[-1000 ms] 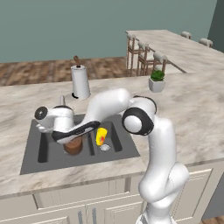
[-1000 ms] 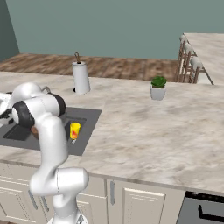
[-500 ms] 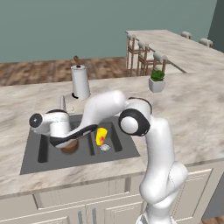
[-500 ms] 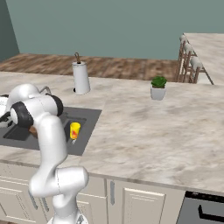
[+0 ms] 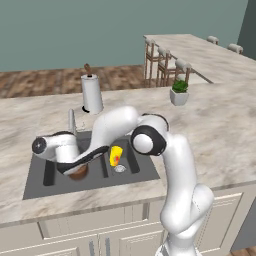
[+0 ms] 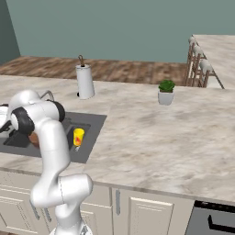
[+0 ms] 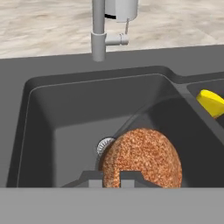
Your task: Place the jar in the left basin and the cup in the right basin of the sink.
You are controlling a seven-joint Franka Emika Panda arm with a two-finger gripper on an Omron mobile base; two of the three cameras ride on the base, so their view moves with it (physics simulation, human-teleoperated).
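My gripper (image 7: 112, 180) is shut on the jar (image 7: 144, 157), whose brown speckled round side faces the hand camera, low inside the left basin (image 7: 61, 113) and in front of its silver drain (image 7: 103, 145). From the left base the jar (image 5: 79, 172) shows as a brown patch under the gripper (image 5: 74, 167), within the dark grey sink (image 5: 145, 176). The yellow cup (image 5: 116, 155) with its red mark stands in the narrower right basin (image 5: 126, 165), next to the drain; the cup (image 7: 212, 103) also peeks in at the right edge, and the cup (image 6: 78, 136) shows from the right base too.
The slim silver tap (image 5: 71, 120) rises at the sink's back rim. A white paper-towel roll (image 5: 91, 93) stands behind it, and a small potted plant (image 5: 178, 92) sits further right on the marble counter. Bar stools (image 5: 165, 65) line the far island.
The hand has swung left and sunk lower into the left basin, carrying the jar with it. The cup has stayed put.
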